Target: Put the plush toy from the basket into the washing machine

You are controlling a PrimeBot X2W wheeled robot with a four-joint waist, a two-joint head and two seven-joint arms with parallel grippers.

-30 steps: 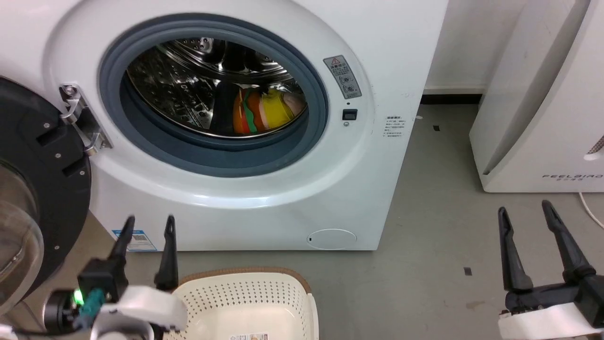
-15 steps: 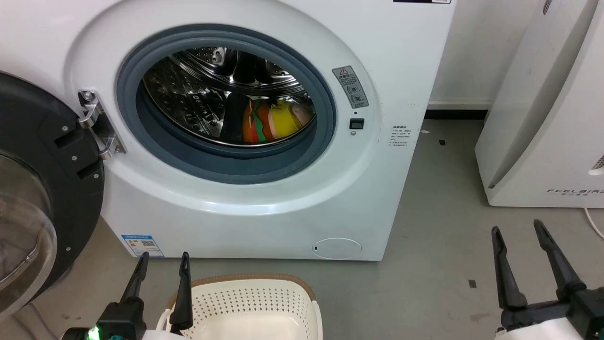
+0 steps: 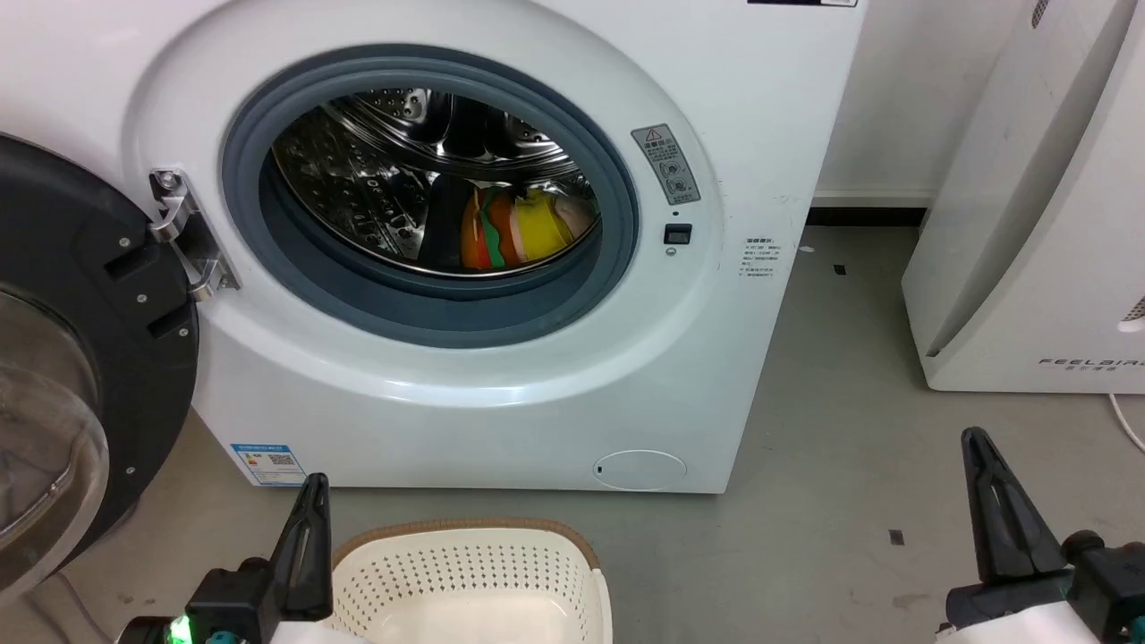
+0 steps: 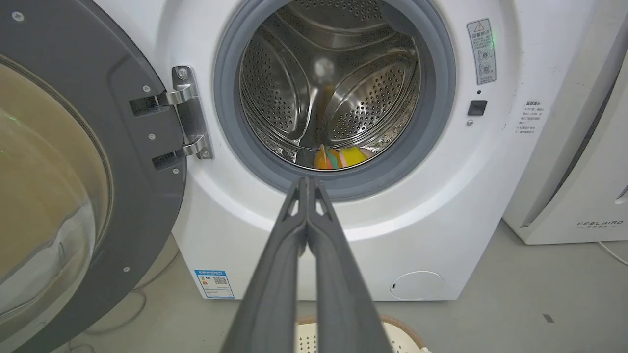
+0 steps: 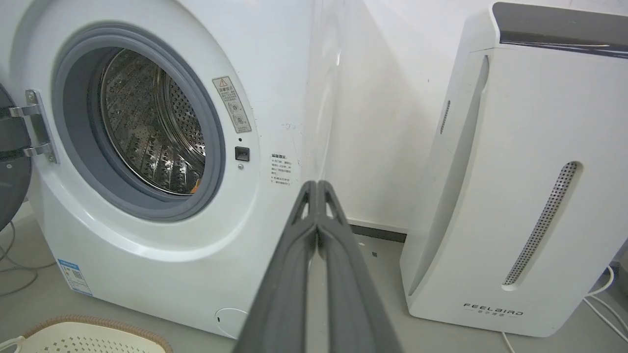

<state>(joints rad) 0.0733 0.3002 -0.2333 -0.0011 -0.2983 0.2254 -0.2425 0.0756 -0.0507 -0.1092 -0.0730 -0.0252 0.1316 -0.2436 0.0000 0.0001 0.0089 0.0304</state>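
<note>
Two grippers sit lowest in the head view, each with its dark fingers pressed together tip to tip: the left gripper (image 3: 313, 487) at the lower left, the right gripper (image 3: 977, 438) at the lower right. Just right of the left gripper, close beside its fingers, the basket (image 3: 474, 572) (cream, perforated, brown-rimmed) stands on the grey floor (image 3: 823, 402). Beyond both grippers' tips rises the washing machine (image 3: 501, 394), its black-rimmed glass door (image 3: 89, 295) swung wide open to the left of the left gripper. Farther in, past the grey gasket (image 3: 429, 317) and straight ahead of the left gripper's tips in its wrist view, the plush toy (image 3: 519, 228) lies low in the steel drum (image 3: 358, 188), orange, green and yellow showing. Beyond the right gripper and to its right, apart from the washer, stands a white FEELBIRD appliance (image 3: 1029, 224).
</note>
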